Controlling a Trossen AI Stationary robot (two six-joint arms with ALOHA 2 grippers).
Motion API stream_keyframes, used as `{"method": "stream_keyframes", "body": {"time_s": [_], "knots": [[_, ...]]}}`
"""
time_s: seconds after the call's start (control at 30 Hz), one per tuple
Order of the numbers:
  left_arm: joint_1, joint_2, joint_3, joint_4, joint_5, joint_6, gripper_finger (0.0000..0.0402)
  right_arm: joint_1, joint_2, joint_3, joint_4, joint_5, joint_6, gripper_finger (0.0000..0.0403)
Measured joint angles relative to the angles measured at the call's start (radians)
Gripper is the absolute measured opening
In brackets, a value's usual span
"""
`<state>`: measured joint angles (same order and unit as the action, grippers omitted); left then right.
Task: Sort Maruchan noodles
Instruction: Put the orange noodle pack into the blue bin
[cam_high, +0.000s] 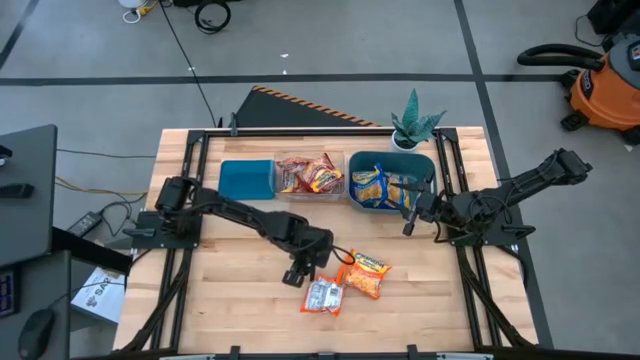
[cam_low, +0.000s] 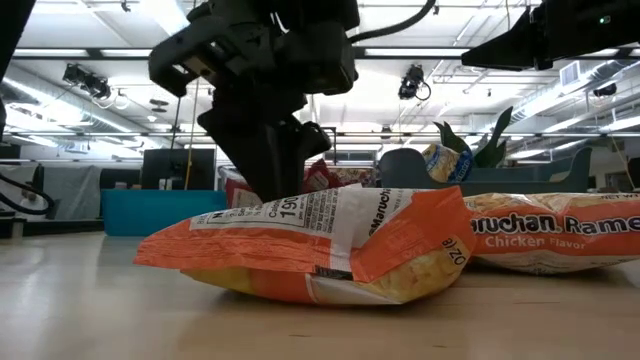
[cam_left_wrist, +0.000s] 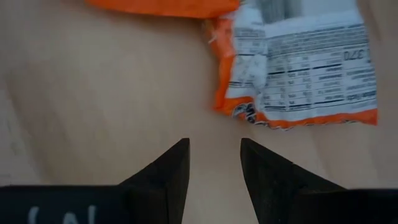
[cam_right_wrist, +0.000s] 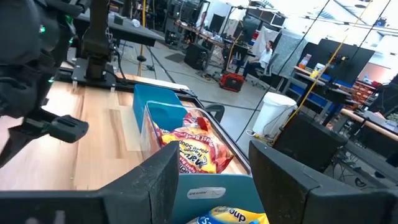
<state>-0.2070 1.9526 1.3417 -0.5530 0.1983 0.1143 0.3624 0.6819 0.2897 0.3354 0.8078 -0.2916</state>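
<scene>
The left gripper (cam_high: 298, 276), fingers parted and empty, hovers just beside the face-down orange packet (cam_high: 324, 296) left on the table (cam_high: 220, 300) — apparently lined up for a pick — while the right gripper (cam_high: 408, 222), open and empty, waits by the yellow-packet bin (cam_high: 392, 160).

Right orange packet (cam_low: 560, 232): "Chicken Flavor"; near packet (cam_low: 320, 250): "190", "Maruchan"

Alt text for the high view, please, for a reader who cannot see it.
The left gripper, open and empty, hovers beside two loose noodle packets on the wooden table. Behind stand three bins: teal bin, clear bin with red packets, blue bin with yellow packets, where the open right gripper waits.
</scene>
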Motion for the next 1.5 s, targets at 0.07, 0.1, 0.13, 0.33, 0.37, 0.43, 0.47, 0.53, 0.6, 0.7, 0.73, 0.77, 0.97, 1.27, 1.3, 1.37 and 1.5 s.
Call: {"method": "stream_keyframes", "body": {"time_s": [0.07,0.1,0.13,0.33,0.37,0.43,0.47,0.53,0.6,0.7,0.73,0.77,0.97,1.27,1.3,1.37,1.5], "knots": [[-0.007,0.000,-0.003,0.010,0.012,0.001,0.0148,-0.003,0.000,0.000,0.006,0.000,0.005,0.0199],[-0.011,0.000,-0.008,0.027,0.022,0.001,0.0148,-0.005,0.000,0.000,0.008,0.000,0.015,0.0199],[-0.014,0.000,-0.012,0.042,0.034,-0.003,0.0148,-0.007,0.000,0.000,0.008,0.000,0.031,0.0199],[-0.062,0.000,-0.016,0.173,0.009,-0.081,0.0148,-0.013,0.001,0.000,0.007,-0.047,0.060,0.0199],[-0.073,0.000,-0.016,0.195,-0.011,-0.089,0.0148,-0.013,0.001,0.000,0.006,-0.058,0.060,0.0199],[-0.096,0.000,-0.016,0.237,-0.054,-0.108,0.0148,-0.012,0.001,0.000,0.003,-0.077,0.060,0.0199],[-0.105,0.001,-0.016,0.256,-0.077,-0.116,0.0148,-0.012,0.001,0.000,0.000,-0.086,0.059,0.0199],[-0.123,0.004,-0.016,0.284,-0.120,-0.135,0.0148,-0.012,0.001,0.000,-0.010,-0.105,0.057,0.0199],[-0.137,0.004,-0.016,0.284,-0.161,-0.152,0.0148,-0.012,0.001,0.000,-0.026,-0.122,0.056,0.0199],[-0.151,0.010,-0.016,0.264,-0.221,-0.157,0.0148,-0.012,0.001,0.000,-0.049,-0.127,0.052,0.0199],[-0.157,0.011,-0.016,0.252,-0.238,-0.158,0.0148,-0.012,0.001,0.000,-0.055,-0.127,0.049,0.0199],[-0.162,0.011,-0.016,0.246,-0.254,-0.161,0.0148,-0.012,0.001,0.000,-0.058,-0.128,0.045,0.0199],[-0.175,0.046,-0.017,0.241,-0.281,-0.224,0.0148,-0.012,0.001,0.000,-0.068,-0.133,0.022,0.0199],[-0.175,0.065,-0.015,0.199,-0.318,-0.315,0.0148,-0.012,0.006,0.000,-0.078,-0.179,-0.011,0.0199],[-0.177,0.065,-0.015,0.191,-0.315,-0.319,0.0148,-0.012,0.007,0.000,-0.078,-0.180,-0.011,0.0199],[-0.179,0.065,-0.015,0.184,-0.314,-0.321,0.0145,-0.012,0.008,0.000,-0.084,-0.181,-0.014,0.0199],[-0.179,0.065,-0.015,0.179,-0.310,-0.321,0.0133,-0.013,0.008,0.000,-0.083,-0.181,-0.014,0.0199]]}}
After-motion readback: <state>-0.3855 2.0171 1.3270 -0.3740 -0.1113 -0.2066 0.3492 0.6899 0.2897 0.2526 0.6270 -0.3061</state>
